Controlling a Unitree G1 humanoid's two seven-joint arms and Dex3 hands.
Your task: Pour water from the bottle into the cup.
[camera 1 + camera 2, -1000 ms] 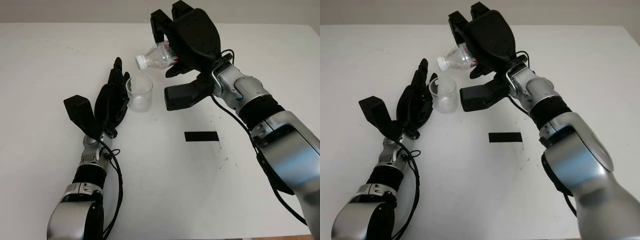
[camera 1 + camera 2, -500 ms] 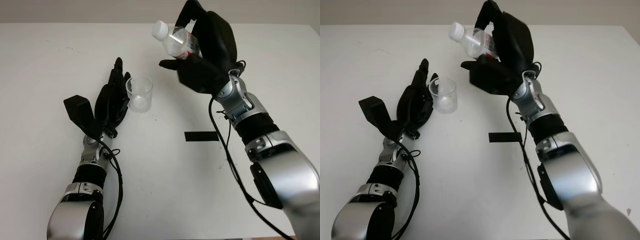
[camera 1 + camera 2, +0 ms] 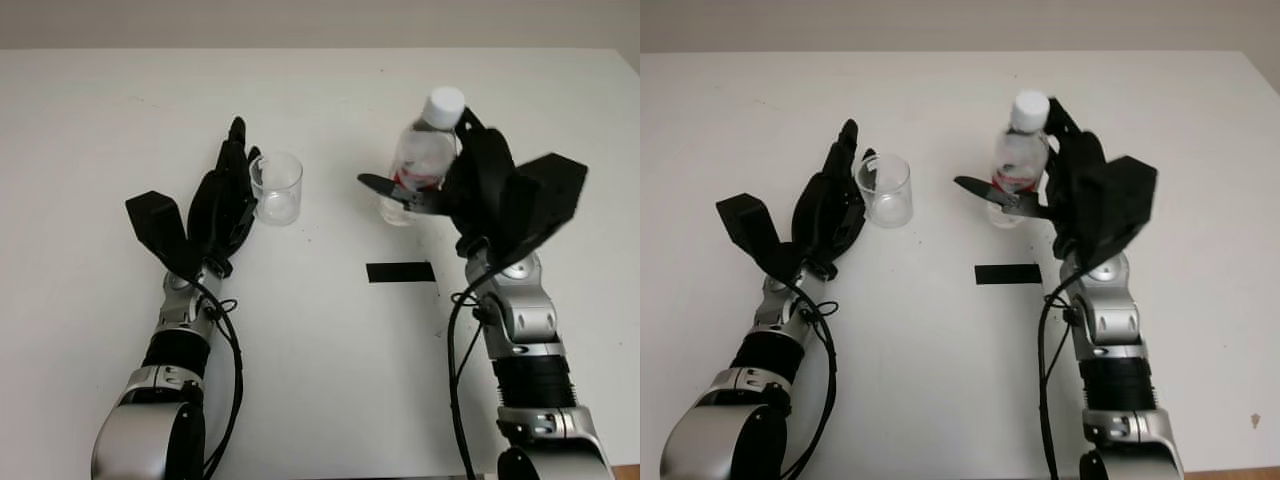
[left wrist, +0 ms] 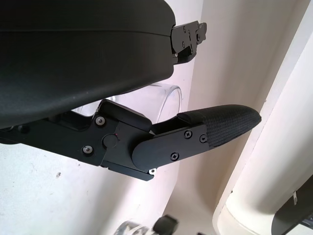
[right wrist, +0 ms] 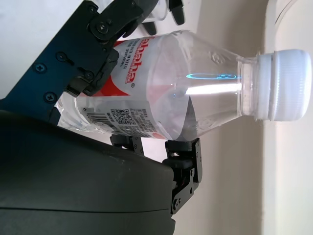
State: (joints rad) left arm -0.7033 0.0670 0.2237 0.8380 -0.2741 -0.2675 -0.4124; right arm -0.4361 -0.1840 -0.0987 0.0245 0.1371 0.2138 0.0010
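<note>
1. Upright above the white table [image 3: 320, 380], the clear plastic bottle [image 3: 420, 170] is held right of the middle, its white cap [image 3: 444, 105] on and pointing up.
2. A red and white label [image 5: 129, 73] wraps the bottle's body, with a small code square printed on it.
3. The right hand [image 3: 480, 190] is closed around the bottle from the side nearer the table's right edge; 1 black finger [image 3: 385, 187] crosses the front of the label.
4. In the right wrist view the fingers [image 5: 88, 44] press against the label while the cap [image 5: 286, 84] juts clear of the hand's shell.
5. Whether the bottle's base touches the table or sits just above it I cannot tell.
6. The clear plastic cup [image 3: 277, 187] stands upright left of the middle, well apart from the bottle, mouth open upward.
7. Any water level inside the cup is too faint to tell.
8. The left hand [image 3: 222, 200] lies just beside the cup on the side toward the table's left edge, fingers extended along the cup's wall and gripping nothing.
9. From the left wrist view, 1 padded finger [image 4: 215, 125] reaches past the cup's rim [image 4: 168, 98].
10. A black strip of tape [image 3: 401, 271] lies flat on the table, nearer the front edge than the bottle and just left of the right forearm.
</note>
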